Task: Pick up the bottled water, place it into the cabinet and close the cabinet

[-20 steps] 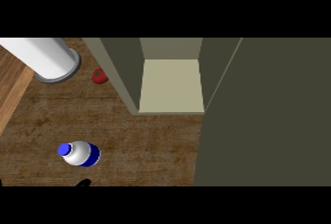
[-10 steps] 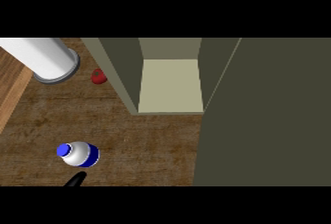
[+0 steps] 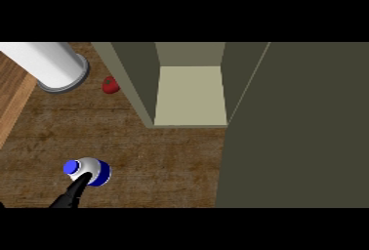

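Left hand [image 3: 74, 190]: comes in from the lower edge at the view's left, black, stretched up and to the right; its tip lies over the lower side of the bottled water. Only a narrow dark shape shows, so whether it touches the bottle or merely overlaps it in view, and whether its fingers are spread or closed, cannot be told.
Right hand: shows nowhere in the view.
Bottled water [image 3: 88, 171]: one; white body with a blue cap and blue band, seen from above, standing on the wooden counter [image 3: 144, 156] at lower left, well apart from the cabinet's opening.
Cabinet [image 3: 189, 93]: one; olive-grey, open, with a pale floor panel visible inside between two side walls. It holds nothing that can be seen.
Cabinet door [image 3: 296, 127]: one; a large dark olive panel swung out, covering the right part of the view from top to bottom.
Red object [image 3: 110, 85]: one; small, on the counter just beside the cabinet's left wall, too small to identify.
White cylinder [image 3: 51, 66]: one; large, with a grey rim, at upper left, near the red object.
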You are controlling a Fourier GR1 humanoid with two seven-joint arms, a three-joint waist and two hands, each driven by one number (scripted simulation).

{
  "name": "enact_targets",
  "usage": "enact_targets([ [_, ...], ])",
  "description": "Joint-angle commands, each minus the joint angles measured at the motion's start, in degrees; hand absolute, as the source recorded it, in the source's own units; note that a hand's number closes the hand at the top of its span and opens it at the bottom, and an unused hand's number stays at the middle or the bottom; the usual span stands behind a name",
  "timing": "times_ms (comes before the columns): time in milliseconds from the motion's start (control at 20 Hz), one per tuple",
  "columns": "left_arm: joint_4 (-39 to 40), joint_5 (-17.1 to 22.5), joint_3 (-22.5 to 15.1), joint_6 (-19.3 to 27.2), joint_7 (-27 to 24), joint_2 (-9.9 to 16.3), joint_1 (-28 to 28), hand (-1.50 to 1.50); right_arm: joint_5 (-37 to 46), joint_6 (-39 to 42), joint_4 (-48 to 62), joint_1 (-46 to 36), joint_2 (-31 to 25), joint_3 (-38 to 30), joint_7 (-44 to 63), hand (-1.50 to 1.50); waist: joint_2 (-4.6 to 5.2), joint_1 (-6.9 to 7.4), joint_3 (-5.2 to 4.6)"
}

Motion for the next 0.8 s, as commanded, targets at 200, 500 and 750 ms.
enact_targets([
  [200,7.1,8.9,5.1,1.2,-6.0,0.9,-1.3,-1.5,5.5,-2.2,-8.4,-0.8,-2.4,0.3,5.9,-1.5,-0.07,0.25,-0.09],
  [500,17.0,17.0,5.1,2.5,-14.1,-0.2,-5.1,-1.5,7.0,-3.5,-6.7,0.0,-4.0,3.6,3.1,-1.5,-0.08,-0.15,-0.09],
  [750,23.8,29.0,7.7,0.3,-27.8,-0.2,-4.4,-1.5,3.6,-4.1,-6.6,-0.4,-5.4,-0.4,2.3,-1.5,-0.07,0.28,-0.11],
])
